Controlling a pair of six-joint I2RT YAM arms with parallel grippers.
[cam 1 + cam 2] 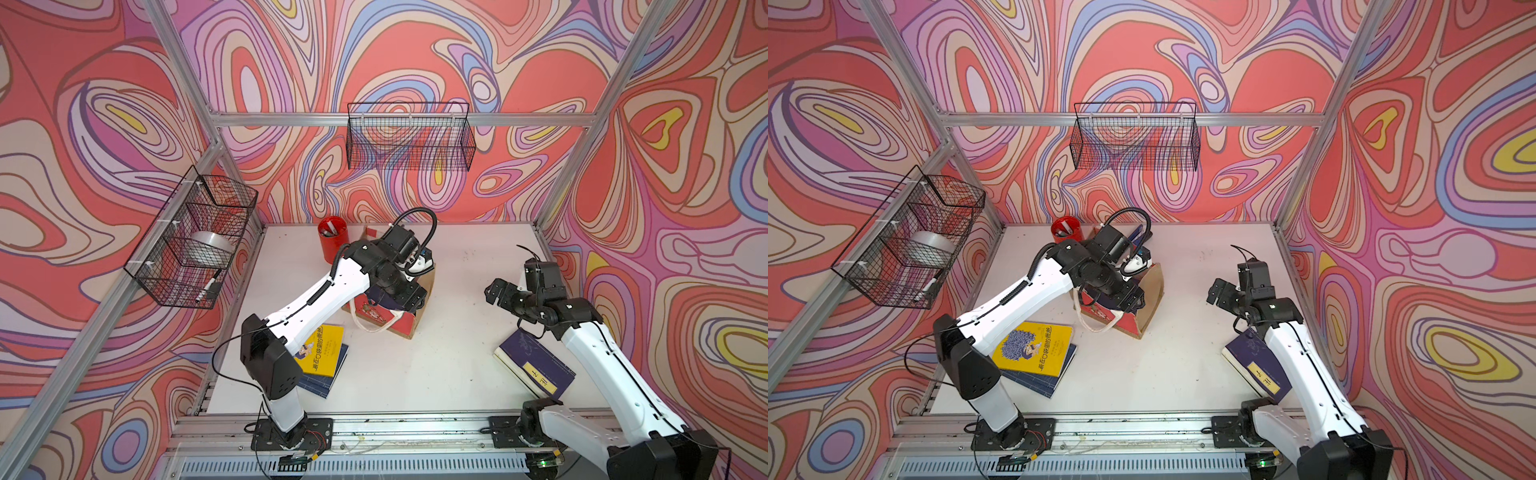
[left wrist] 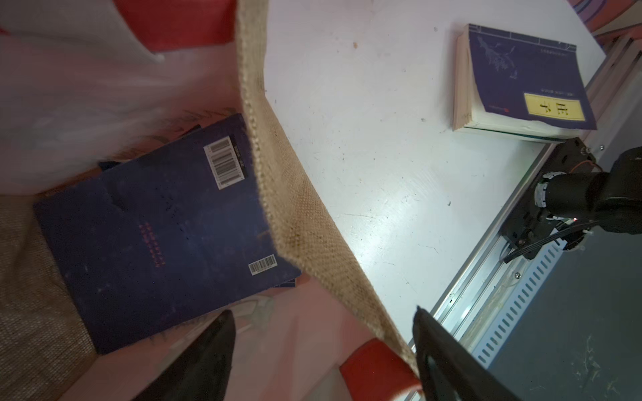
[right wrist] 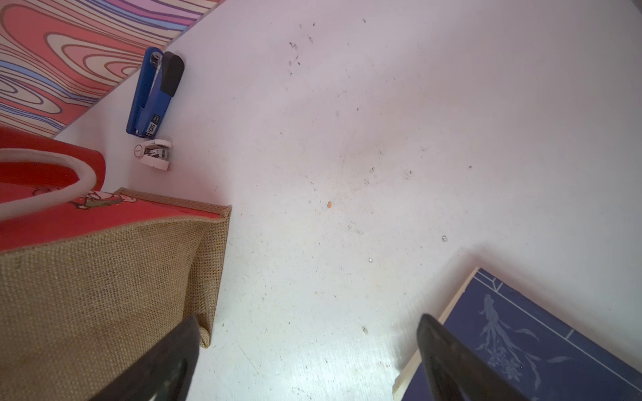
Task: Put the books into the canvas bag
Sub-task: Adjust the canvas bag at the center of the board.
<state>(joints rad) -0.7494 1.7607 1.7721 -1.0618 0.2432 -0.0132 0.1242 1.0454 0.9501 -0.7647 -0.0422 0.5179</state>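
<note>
The canvas bag point(image 1: 420, 309) point(image 1: 1152, 293) stands upright mid-table, its tan wall point(image 2: 305, 222) point(image 3: 104, 288) showing in both wrist views. One navy book point(image 2: 156, 225) lies inside it, back cover with barcodes up. My left gripper point(image 2: 323, 310) point(image 1: 409, 295) hangs over the bag's mouth, open and holding nothing. A yellow book point(image 1: 322, 349) point(image 1: 1034, 347) lies on another navy book point(image 1: 328, 384) at front left. A third navy book point(image 1: 536, 365) point(image 2: 524, 76) point(image 3: 538, 340) lies at front right. My right gripper point(image 3: 309, 317) point(image 1: 492, 291) is open over bare table between the bag and that book.
A red pen cup point(image 1: 332, 239) stands behind the bag. A blue stapler point(image 3: 154, 92) and a small white dispenser point(image 3: 153, 154) lie by the back wall. Wire baskets hang on the back wall point(image 1: 409, 137) and the left wall point(image 1: 195, 237). An aluminium rail point(image 1: 415, 428) runs along the front.
</note>
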